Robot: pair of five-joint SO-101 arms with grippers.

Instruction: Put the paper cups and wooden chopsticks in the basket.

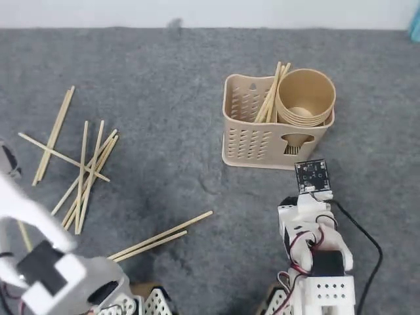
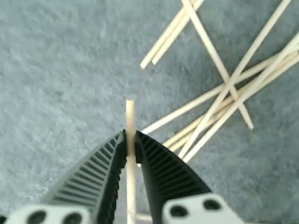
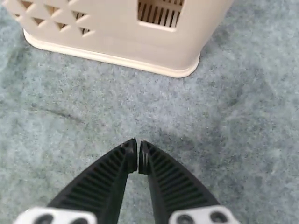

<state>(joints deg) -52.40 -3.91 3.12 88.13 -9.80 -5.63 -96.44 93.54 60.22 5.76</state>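
Left gripper (image 2: 130,136) clamped on one chopstick (image 2: 130,112) over grey tabletop (image 1: 164,79), loose chopsticks (image 1: 82,172) scattered nearby, right gripper (image 3: 138,156) fingers together w/ nothing between, near basket (image 1: 259,141), paper cups (image 1: 305,98), prob. a nested stack, inside basket beside upright chopsticks (image 1: 269,95).

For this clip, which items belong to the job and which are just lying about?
Job: basket; paper cups; stowed chopsticks; loose chopsticks; held chopstick in the left tool.
Lying about: grey mat; black cable.
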